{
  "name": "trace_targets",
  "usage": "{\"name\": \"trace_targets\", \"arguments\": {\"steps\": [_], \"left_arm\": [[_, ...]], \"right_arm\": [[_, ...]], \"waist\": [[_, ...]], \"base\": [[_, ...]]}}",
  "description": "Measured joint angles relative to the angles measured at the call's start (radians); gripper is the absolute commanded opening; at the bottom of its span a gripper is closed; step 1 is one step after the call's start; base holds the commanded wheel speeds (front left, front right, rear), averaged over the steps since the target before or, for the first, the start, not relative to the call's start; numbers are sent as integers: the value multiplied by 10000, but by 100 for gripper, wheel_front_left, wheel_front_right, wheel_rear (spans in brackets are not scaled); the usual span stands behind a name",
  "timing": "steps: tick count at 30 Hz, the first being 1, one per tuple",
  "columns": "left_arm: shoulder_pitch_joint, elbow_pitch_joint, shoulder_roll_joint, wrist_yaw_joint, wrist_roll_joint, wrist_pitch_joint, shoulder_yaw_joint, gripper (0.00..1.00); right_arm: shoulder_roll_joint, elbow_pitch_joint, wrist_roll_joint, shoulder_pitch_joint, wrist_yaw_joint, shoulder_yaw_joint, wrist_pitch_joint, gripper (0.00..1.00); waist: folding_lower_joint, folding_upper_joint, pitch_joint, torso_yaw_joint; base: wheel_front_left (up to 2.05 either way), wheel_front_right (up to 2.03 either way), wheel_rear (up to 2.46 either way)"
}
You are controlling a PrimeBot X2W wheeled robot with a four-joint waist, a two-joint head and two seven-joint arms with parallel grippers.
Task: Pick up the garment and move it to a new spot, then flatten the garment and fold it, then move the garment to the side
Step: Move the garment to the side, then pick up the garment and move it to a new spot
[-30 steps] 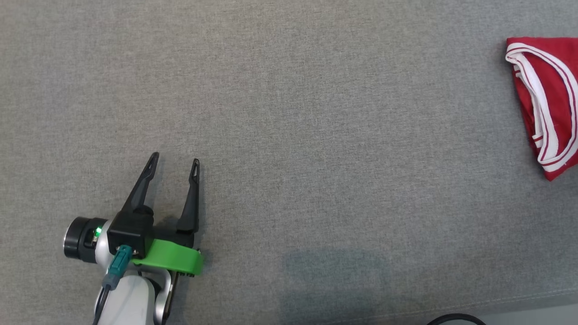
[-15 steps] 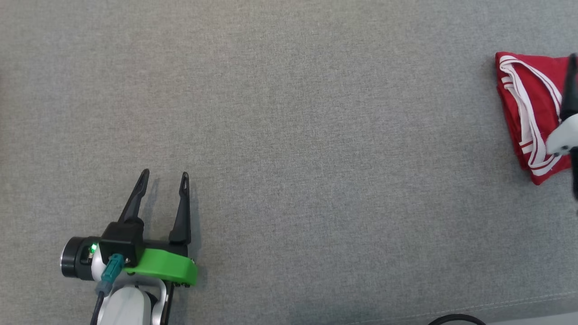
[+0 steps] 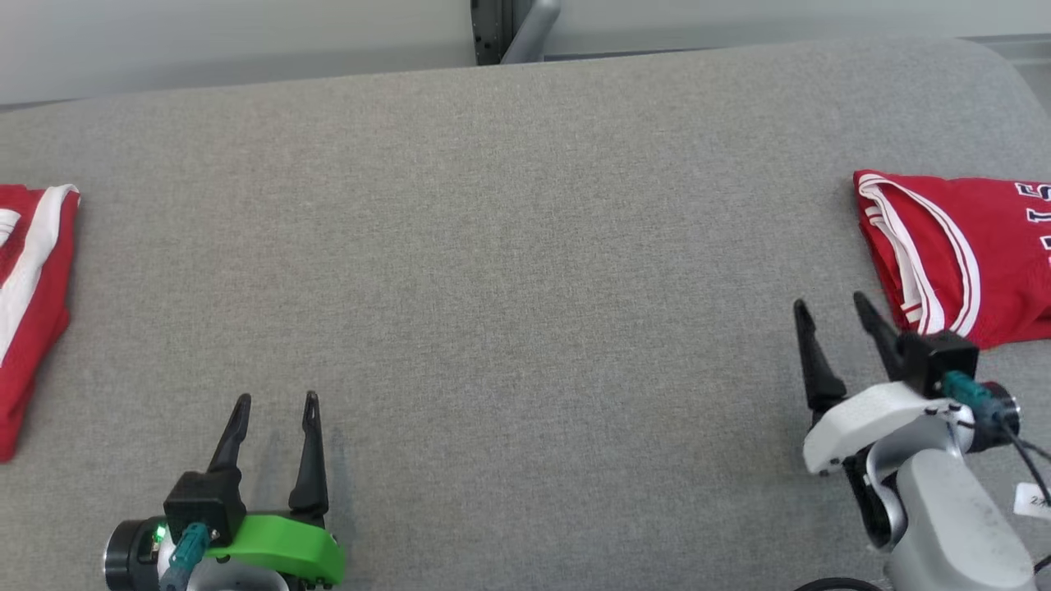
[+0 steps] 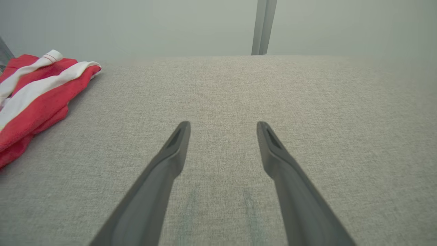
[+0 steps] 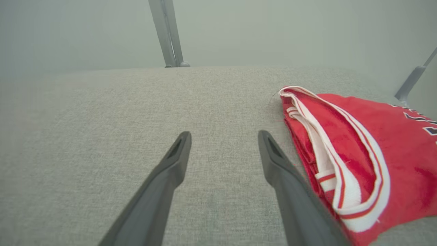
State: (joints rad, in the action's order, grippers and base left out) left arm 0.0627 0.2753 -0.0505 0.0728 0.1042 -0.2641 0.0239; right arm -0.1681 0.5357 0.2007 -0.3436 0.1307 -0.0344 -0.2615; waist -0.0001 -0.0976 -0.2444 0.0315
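A red garment [image 3: 961, 246] with white trim and dark numbers lies folded at the right end of the grey padded table [image 3: 525, 246]. My right gripper [image 3: 828, 301] stands open just left of its near corner, with nothing between the fingers. In the right wrist view the garment [image 5: 358, 136] lies beside the right finger of that open gripper [image 5: 224, 133]. My left gripper [image 3: 277, 398] is open and empty over bare fabric at the lower left, as the left wrist view [image 4: 222, 123] also shows.
Another red and white garment [image 3: 29, 295] lies at the table's left edge, to the left of the left gripper [image 4: 37, 92]. A grey metal post [image 3: 517, 29] rises behind the far edge. A dark cable [image 3: 829, 584] curves at the near edge.
The camera has tilted up, so the far edge and the left garment now show. My right gripper has come off the folded garment and stands open beside it.
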Motion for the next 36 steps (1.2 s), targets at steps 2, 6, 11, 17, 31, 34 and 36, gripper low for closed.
{"name": "trace_targets", "arguments": {"steps": [2,6,11,17,31,34,36], "left_arm": [[-151,63,0,-27,105,0,-4,100],[-442,194,4,-111,259,0,15,100],[-818,293,6,-203,393,0,-10,100],[-981,349,6,-242,581,0,-128,100],[-1222,412,8,-73,663,0,-313,100],[-1312,439,8,-15,660,0,-397,100],[-1339,451,8,27,662,0,-445,100]], "right_arm": [[240,-96,-144,368,8,-148,0,100],[479,-213,-274,899,8,-192,0,100],[708,-405,-374,1569,8,-203,0,100],[926,-1068,-328,2037,8,2,0,100],[1162,-2506,-410,2994,8,165,0,100],[1175,-2579,-397,3155,6,73,0,100],[1195,-2585,-397,3236,6,23,0,100]], "waist": [[0,0,196,-29],[0,0,579,-73],[0,0,1071,-132],[0,0,1569,-236],[0,2,2262,-494],[0,2,2370,-515],[0,2,2429,-521]], "base": [[0,0,0],[0,0,0],[0,0,0],[0,0,0],[0,0,0],[0,0,0],[0,0,0]]}}
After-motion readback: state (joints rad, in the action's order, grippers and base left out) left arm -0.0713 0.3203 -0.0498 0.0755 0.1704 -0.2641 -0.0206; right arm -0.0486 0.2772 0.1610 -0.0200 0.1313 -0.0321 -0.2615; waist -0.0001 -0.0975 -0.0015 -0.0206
